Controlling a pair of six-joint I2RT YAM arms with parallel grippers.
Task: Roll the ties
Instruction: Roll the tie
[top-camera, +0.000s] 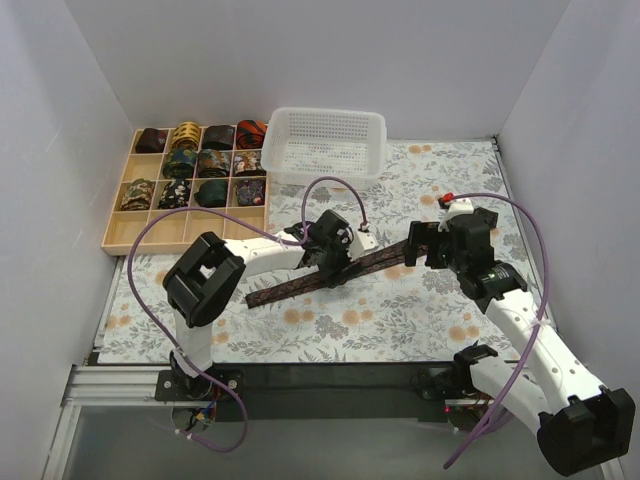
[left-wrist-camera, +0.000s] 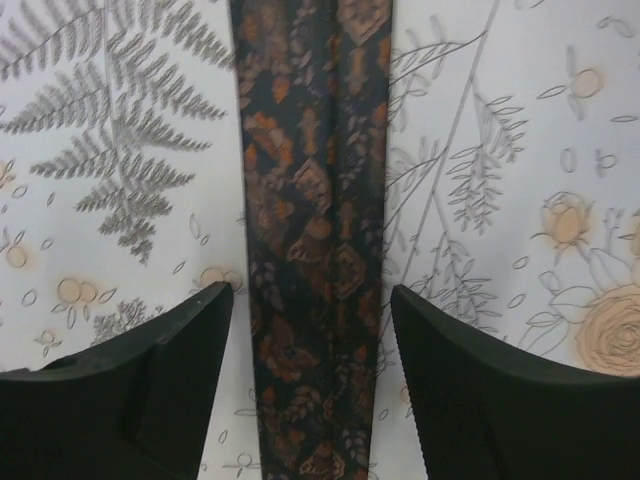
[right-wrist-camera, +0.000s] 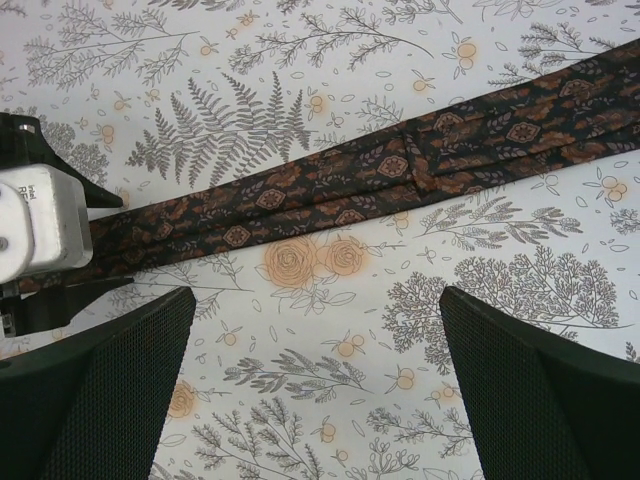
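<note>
One tie (top-camera: 290, 285), dark brown with a reddish-orange print, lies flat as a long strip across the floral cloth, slanting up to the right. My left gripper (top-camera: 338, 268) hovers over its middle. In the left wrist view the tie (left-wrist-camera: 315, 250) runs straight between the open fingers of the left gripper (left-wrist-camera: 310, 292) with a gap on each side. My right gripper (top-camera: 420, 245) stands open by the strip's right end. In the right wrist view the tie (right-wrist-camera: 350, 190) lies beyond the right gripper (right-wrist-camera: 315, 295), which has only cloth between its fingers.
A gridded wooden tray (top-camera: 110, 240) at the back left holds several rolled ties (top-camera: 200, 165), and its front row has bare cells. A white mesh basket (top-camera: 330, 170) stands behind the arms. White walls close in the left, back and right.
</note>
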